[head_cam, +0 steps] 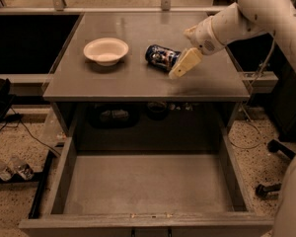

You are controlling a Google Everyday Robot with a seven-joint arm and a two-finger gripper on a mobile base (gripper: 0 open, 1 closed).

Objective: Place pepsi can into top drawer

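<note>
The pepsi can [161, 57], dark blue with white and red markings, lies on its side on the grey tabletop [138, 78], right of centre. My gripper [180, 68] hangs from the white arm at the upper right, its cream fingers pointing down-left right beside the can's right end. The top drawer [148, 184] is pulled fully open below the tabletop, its flat grey floor bare.
A cream-white bowl [106, 51] sits on the tabletop left of the can. Cables and dark objects lie on the speckled floor at left [10, 167]. A chair base [269, 186] stands on the floor at right.
</note>
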